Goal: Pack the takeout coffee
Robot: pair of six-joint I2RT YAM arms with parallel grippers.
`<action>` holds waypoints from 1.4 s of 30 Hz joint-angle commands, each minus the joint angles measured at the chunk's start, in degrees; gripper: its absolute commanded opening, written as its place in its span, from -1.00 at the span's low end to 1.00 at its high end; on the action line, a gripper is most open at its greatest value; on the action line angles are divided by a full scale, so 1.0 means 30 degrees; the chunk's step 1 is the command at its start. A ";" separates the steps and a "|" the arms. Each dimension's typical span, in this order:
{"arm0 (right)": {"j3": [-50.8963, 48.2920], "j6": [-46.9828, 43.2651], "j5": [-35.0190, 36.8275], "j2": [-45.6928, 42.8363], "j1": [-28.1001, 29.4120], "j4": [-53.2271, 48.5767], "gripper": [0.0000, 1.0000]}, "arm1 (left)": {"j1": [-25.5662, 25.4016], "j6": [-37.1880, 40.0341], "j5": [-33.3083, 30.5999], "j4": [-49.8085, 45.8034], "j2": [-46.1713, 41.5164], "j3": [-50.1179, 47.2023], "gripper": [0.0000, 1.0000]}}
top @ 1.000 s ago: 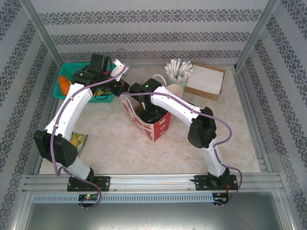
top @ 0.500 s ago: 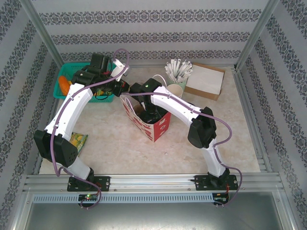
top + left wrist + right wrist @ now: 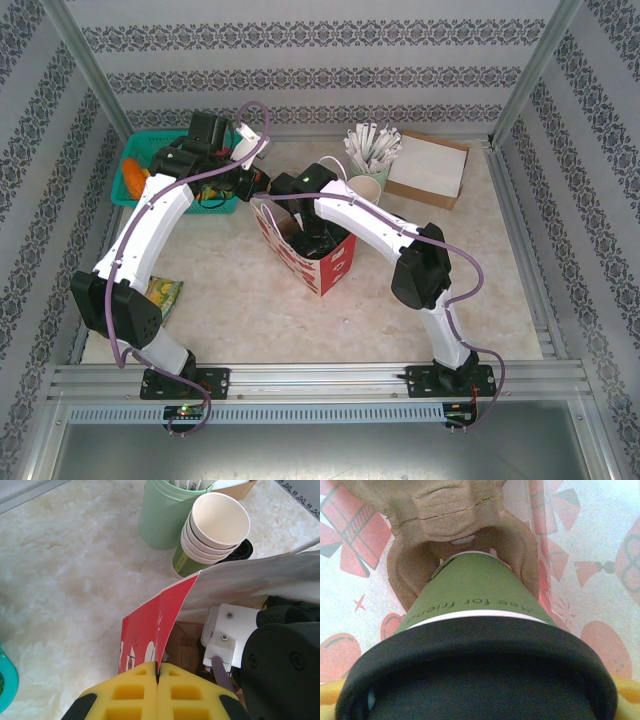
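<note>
The red-and-white gift bag (image 3: 335,265) stands mid-table. My left gripper (image 3: 158,672) is shut on the top edge of its red wall (image 3: 147,630), holding the mouth apart; from above that gripper (image 3: 258,186) sits at the bag's back-left corner. My right gripper (image 3: 318,238) reaches down inside the bag. In the right wrist view the takeout coffee (image 3: 470,587), green-sided with a black lid, stands upright between the yellow fingertips (image 3: 627,690), and my right gripper (image 3: 480,700) is shut on it. Its base rests in a pocket of a brown cardboard carrier (image 3: 445,510) on the bag's floor.
Behind the bag stand stacked lidless paper cups (image 3: 212,530), a loose black lid (image 3: 242,550) and a green holder (image 3: 160,515) of sticks. A cardboard box (image 3: 428,168) is at the back right. A teal basket (image 3: 135,170) is at the back left, a snack packet (image 3: 163,295) by the left arm.
</note>
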 commanded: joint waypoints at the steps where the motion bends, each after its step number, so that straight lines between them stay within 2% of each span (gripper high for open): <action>1: 0.0285 -0.0137 -0.0109 0.0135 -0.0256 -0.0100 0.28 | -0.0159 0.0103 0.0109 0.0400 0.0166 0.0468 -1.00; 21: -0.1061 0.0009 0.0432 -0.0655 -0.0374 0.2582 0.26 | -0.0150 0.0042 0.0326 0.0155 0.0197 0.0365 -1.00; 42: -0.1401 0.0023 0.0569 -0.0922 -0.0365 0.2831 0.26 | -0.0131 0.0019 0.0379 0.0098 0.0174 0.0365 -1.00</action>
